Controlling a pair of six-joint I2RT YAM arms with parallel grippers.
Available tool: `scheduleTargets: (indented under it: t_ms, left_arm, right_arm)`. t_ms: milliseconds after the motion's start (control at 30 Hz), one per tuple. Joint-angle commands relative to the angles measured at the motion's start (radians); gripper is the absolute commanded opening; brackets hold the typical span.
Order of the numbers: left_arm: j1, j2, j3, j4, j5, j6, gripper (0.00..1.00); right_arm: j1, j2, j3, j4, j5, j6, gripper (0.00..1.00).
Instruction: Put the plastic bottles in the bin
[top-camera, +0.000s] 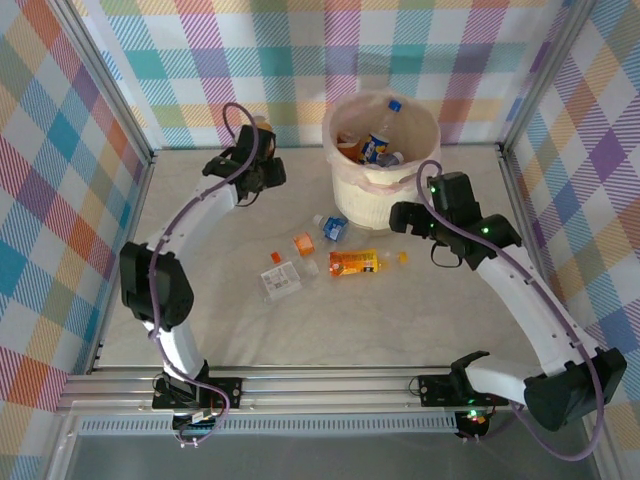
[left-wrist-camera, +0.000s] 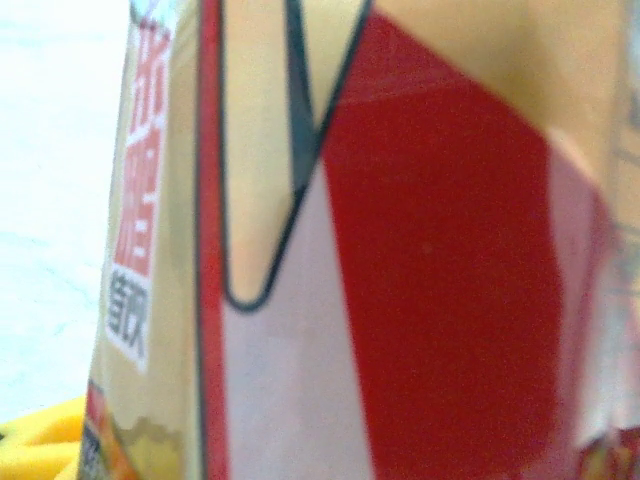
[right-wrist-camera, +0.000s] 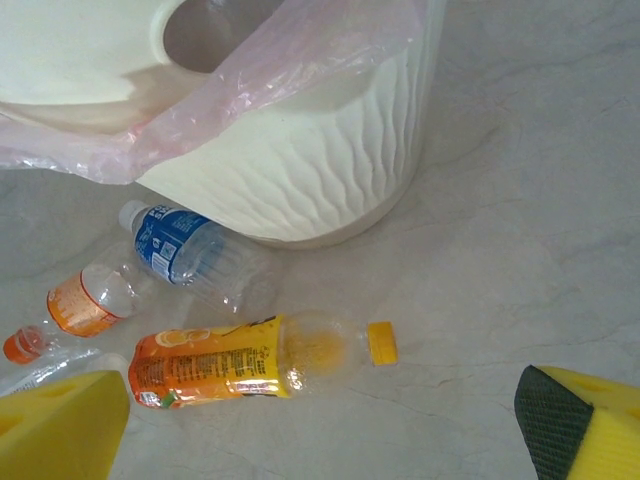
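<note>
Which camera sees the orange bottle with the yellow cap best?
The right wrist view: the orange bottle lies close and large, label and yellow cap clear. The top external view shows it small, near the bin.

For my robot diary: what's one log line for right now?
left gripper: shut on red-label bottle | right gripper: open near orange-label bottle | bin: binned bottles inside | table: loose bottles lying

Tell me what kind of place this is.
Looks like a robot test cell, not a home: plaid backdrop walls on a metal frame, two robot arms bolted to an aluminium rail, and a staged tabletop with a bin and loose plastic bottles.
</note>
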Motion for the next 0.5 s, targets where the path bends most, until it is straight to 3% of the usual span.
scheduleTargets:
  t_ms: [0,300,467]
  left_arm:
    - [-0.021,-0.084,-0.028,0.028,-0.025,0.005,0.54]
    - [-0.110,-0.241,0.008,0.108,-0.031,0.044,0.54]
    - [-0.155,-0.246,0.075,0.159,0.021,0.053,0.51]
  right_arm:
    - [-0.004,-0.029,-0.022,0.015,-0.006,0.006,1.00]
    - [-0.005,-0.069,-0.058,0.003,-0.010,0.016,1.00]
    - [-0.004,-0.086,-0.078,0.003,-0.009,0.024,1.00]
